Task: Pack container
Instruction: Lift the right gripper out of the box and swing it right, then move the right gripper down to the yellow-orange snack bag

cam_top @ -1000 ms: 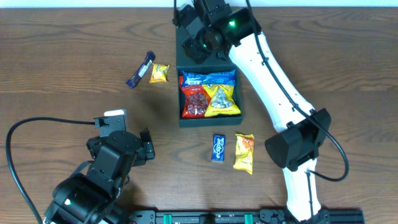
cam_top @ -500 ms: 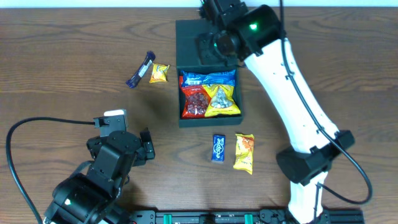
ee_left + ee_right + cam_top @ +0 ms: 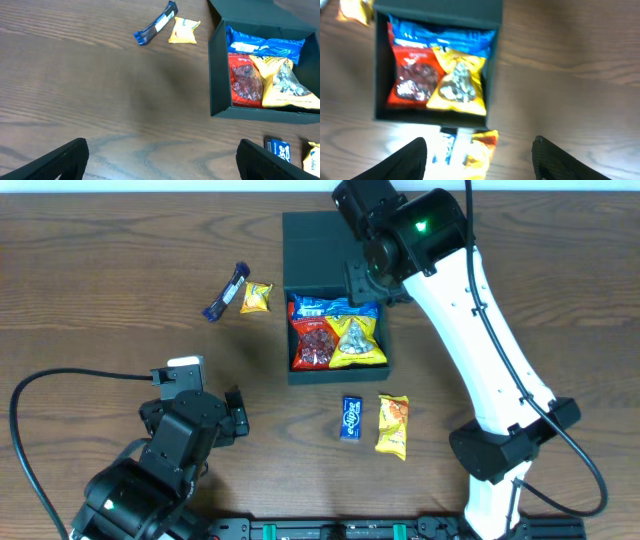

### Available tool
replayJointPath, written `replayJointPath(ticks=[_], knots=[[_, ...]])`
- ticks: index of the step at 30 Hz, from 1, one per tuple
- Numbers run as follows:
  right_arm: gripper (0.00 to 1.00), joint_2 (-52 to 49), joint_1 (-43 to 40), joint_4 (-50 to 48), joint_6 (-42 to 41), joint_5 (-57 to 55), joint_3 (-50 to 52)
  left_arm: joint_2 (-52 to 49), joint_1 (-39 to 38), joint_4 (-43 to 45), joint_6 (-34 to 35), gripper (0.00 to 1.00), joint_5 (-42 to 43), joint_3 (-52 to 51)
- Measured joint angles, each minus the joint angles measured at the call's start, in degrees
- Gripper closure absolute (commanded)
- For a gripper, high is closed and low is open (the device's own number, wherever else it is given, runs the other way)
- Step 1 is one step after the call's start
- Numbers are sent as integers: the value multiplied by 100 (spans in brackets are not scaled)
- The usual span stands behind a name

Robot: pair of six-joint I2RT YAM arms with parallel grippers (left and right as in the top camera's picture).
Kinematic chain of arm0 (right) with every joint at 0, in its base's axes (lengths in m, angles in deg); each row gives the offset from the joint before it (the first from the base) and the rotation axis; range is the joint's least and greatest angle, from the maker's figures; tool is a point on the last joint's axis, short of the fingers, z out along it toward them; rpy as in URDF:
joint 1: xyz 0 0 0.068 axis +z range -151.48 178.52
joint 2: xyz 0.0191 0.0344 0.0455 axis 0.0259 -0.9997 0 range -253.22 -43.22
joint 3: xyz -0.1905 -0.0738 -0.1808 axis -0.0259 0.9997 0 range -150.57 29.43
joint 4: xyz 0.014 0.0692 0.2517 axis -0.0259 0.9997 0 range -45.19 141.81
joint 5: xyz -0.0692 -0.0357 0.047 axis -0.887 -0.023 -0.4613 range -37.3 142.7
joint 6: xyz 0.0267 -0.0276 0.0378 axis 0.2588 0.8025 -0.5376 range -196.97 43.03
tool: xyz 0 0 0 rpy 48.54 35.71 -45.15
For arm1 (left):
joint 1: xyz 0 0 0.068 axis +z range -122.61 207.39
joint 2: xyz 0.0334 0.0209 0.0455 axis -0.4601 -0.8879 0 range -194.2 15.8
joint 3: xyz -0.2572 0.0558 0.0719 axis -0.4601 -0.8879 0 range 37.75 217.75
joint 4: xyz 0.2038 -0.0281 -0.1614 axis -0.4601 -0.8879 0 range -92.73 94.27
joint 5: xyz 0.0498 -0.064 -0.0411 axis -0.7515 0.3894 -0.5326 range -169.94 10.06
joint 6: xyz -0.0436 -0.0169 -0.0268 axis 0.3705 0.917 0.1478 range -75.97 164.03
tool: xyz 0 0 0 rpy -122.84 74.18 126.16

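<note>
The container (image 3: 290, 330) is a dark teal square box with its flap lid (image 3: 315, 245) open toward the back. Inside lie a blue packet (image 3: 335, 307), a red packet (image 3: 313, 343) and a yellow packet (image 3: 357, 342). My right gripper (image 3: 372, 280) hovers over the box's back right corner, open and empty. In the right wrist view the right gripper (image 3: 482, 160) has the box (image 3: 380, 75) ahead of it. My left gripper (image 3: 195, 402) rests open and empty at the front left; in its wrist view the left gripper (image 3: 165, 165) is far from the box (image 3: 220, 75).
A small blue packet (image 3: 351, 418) and an orange packet (image 3: 393, 425) lie in front of the box. A dark blue bar (image 3: 226, 292) and a small yellow packet (image 3: 256, 297) lie to its left; both also show in the left wrist view, bar (image 3: 156, 23), packet (image 3: 184, 31).
My right arm has swung right and toward the front, from over the open lid to over the box's back right corner. The left arm and all packets have not moved.
</note>
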Motion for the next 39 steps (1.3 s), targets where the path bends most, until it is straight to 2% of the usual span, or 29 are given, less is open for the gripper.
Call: replayJointPath(ticks=[8, 13, 19, 20, 21, 25, 30, 34, 39], knots=[[29, 238, 584, 15, 1598, 791, 229, 0, 0, 0, 0, 5, 0, 0], [28, 1338, 946, -28, 2149, 822, 1025, 0, -2, 0, 0, 5, 2, 0], [25, 2850, 964, -505, 2299, 782, 2234, 0, 0, 2, 0, 5, 0, 0], [23, 3150, 964, -754, 2319, 817, 2577, 0, 0, 2, 0, 5, 0, 0], [1, 3414, 964, -1008, 2317, 879, 2916, 0, -2, 4, 0, 5, 0, 0], [1, 4223, 964, -2203, 1982, 1073, 4291, 0, 0, 0, 0, 5, 0, 0], [1, 4435, 964, -3276, 852, 1174, 5740, 0, 0, 0, 0, 5, 0, 0], [1, 4225, 964, -3687, -96, 1182, 6365, 0, 0, 2, 0, 5, 0, 0], [1, 4190, 964, -3805, -1687, 855, 6948, 0, 0, 2, 0, 5, 0, 0]])
